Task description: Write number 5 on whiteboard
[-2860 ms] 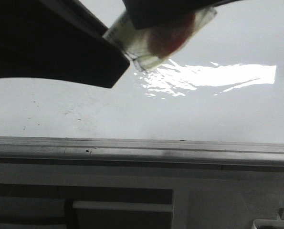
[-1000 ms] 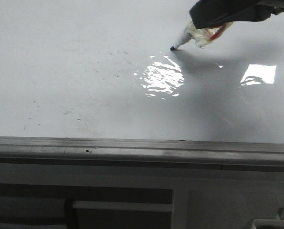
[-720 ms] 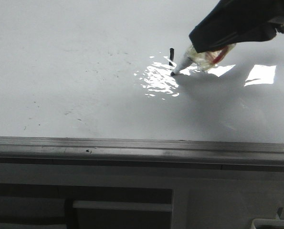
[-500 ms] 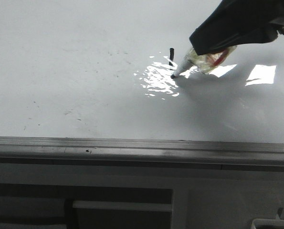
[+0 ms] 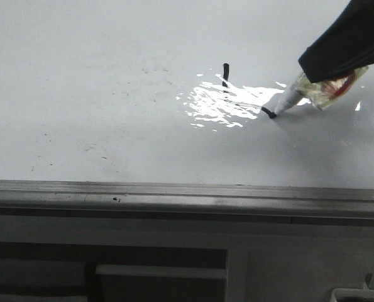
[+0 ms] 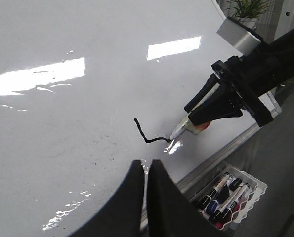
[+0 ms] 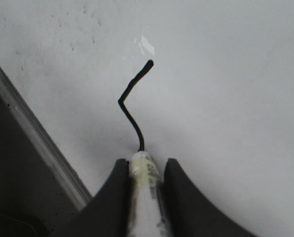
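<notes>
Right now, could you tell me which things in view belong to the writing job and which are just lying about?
In use:
- whiteboard
- the number 5, only partly drawn
- marker, tip on the board
- right gripper, shut on the marker

Lying about:
- tray of spare markers beyond the board's edge
- potted plant
- left gripper, shut, holding nothing

Number 5 (image 5: 225,73) stroke washed out in glare, marker (image 7: 145,197) body cut off, tray pens' (image 6: 225,193) labels perhaps unreadable

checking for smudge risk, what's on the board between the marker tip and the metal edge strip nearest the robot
Bare whiteboard between marker tip and edge strip; front view shows only faint scuffs.
</notes>
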Robot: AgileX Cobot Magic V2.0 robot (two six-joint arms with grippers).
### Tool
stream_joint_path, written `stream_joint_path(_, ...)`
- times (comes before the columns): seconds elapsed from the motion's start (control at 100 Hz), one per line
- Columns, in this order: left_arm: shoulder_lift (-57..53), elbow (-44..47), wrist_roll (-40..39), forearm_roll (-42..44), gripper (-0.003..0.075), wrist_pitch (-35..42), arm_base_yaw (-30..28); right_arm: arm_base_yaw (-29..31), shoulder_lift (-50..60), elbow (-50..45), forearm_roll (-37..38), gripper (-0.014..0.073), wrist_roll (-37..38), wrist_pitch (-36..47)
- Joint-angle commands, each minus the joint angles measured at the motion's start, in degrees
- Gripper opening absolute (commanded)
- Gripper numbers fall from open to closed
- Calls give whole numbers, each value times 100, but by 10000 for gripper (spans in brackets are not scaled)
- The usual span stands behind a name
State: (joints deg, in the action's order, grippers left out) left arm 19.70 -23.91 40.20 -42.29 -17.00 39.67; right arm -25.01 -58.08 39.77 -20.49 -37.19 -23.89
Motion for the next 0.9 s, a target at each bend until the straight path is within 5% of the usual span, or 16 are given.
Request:
stream_joint_path(0.0,39,-153,-57,-135,-20,307,-13,-131,-2,0,39,-41,-3,177)
stream_joint_path(0.25,39,-153,-57,-135,-20,307,-13,-981,-748,-103,-148,-41,-3,994)
stream_joint_path(0.53,39,-153,-57,-135,-20,307,-13,-979,-158,506,-180,-42,-3,414)
stream_joint_path(0.89,39,-153,-57,-135,-20,307,-13,-760,-31,727,28,-42,-3,1056)
